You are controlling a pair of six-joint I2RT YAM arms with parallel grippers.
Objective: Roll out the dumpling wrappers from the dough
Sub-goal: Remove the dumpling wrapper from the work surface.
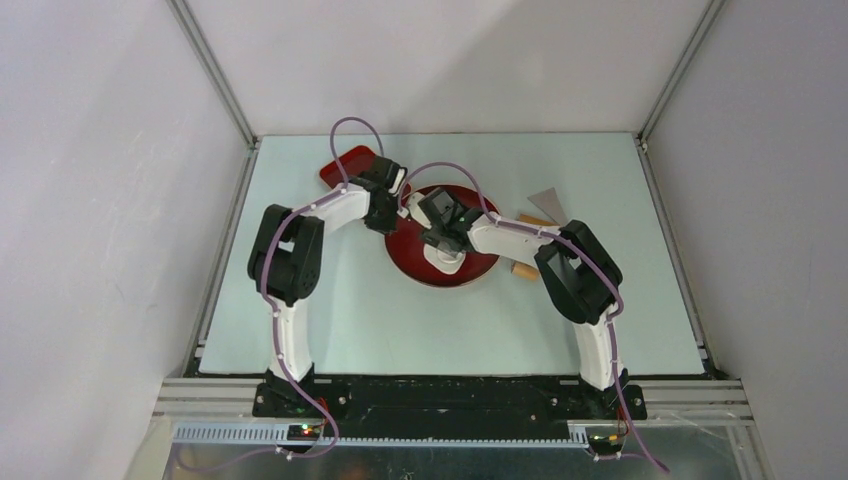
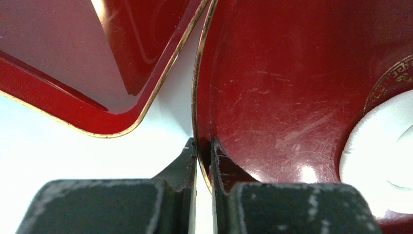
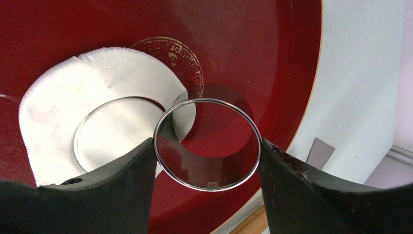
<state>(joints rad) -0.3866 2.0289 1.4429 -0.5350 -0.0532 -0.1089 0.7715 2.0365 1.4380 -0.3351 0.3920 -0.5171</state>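
Pincers first: your left pincer (image 2: 202, 146) is pinched together on the gold-edged rim of the round red plate (image 2: 272, 97), 1 finger inside the rim and 1 outside, which steadies it on the table (image 1: 350, 320). Your right pincer (image 3: 208, 144) stands wide but is not empty. Its 2 fingers press on opposite sides of a ring cutter (image 3: 207, 100), which it holds just above bare plate.

The plate sits near the middle of the pale table. A rectangular red tray (image 2: 73, 53) lies just beside its far-left edge, with a thin strip of table between them.

On the plate lies a flattened white dough sheet (image 3: 48, 107) with a ragged outline. Inside it you can see 1 dumpling wrapper (image 3: 114, 136), a neat round disc marked off by a clean circular cut. It lies flat within the sheet, just to the left of the cutter in the right wrist view. At its upper right the cut gapes a little and a sliver of red plate shows through.

By my reading, the rolling is done and 1 wrapper is stamped. The cutter is off the dough, so the cutting stroke looks finished. What is left is to free that disc from the scrap around it and put it somewhere, likely the tray. I see no wrapper on the part of the tray that shows. The border of sheet around the disc looks too narrow for a 2nd disc of that size, so more wrappers would probably need the scrap gathered and rolled again.
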